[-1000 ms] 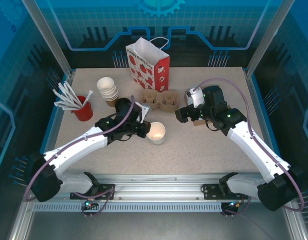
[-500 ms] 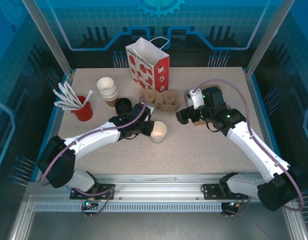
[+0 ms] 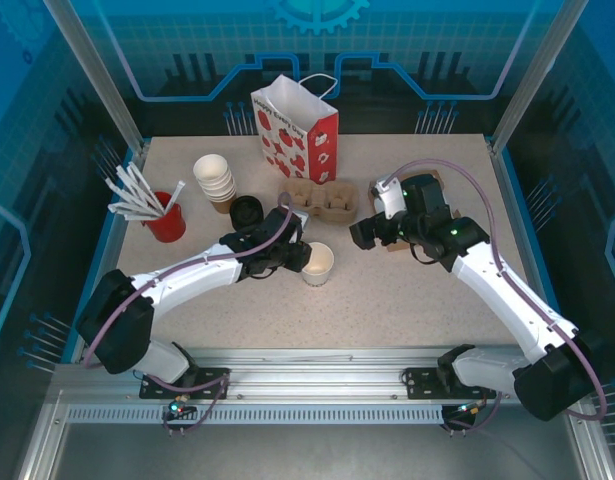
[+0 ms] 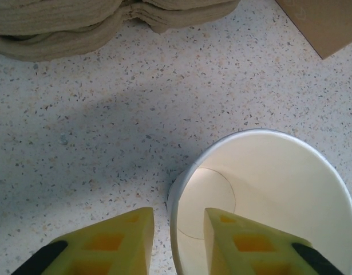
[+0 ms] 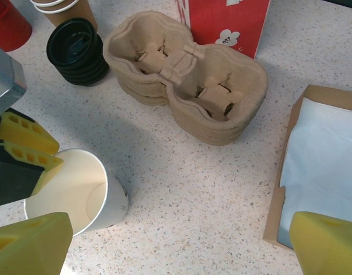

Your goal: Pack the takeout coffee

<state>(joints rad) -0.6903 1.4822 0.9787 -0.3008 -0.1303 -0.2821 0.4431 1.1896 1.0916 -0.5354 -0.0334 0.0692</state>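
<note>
While our left gripper [image 3: 294, 256] sits at the small white paper cup [image 3: 317, 263], that cup stands upright on the speckled table [image 3: 407, 300]. It is near the middle, just in front of the brown cardboard cup carrier [image 3: 318, 201]. The cup has no lid on, and it looks empty right down to its pale bottom.

In the left wrist view, one yellow finger [image 4: 107, 246] is outside the cup wall and the other is inside. So the jaws stand a little apart over the rim. We think they are not pinching the wall, but the view is very close and we can't be sure. Our right gripper [image 3: 360, 232] hangs near the cup's right side with its jaws wide apart and nothing in them.

A stack of round black plastic lids [image 3: 247, 210] waits left of the carrier. A red-and-white paper bag [image 3: 299, 128] stands behind the carrier at the back.

We judge the cup to be very light and thin. It will squash if squeezed hard and tip if bumped near the top. A soft pinch on the rim should do for moving it, since the rolled edge is the stiffest part. Once a lid is on, holding it gently round the sides, low down, seems safer.
</note>
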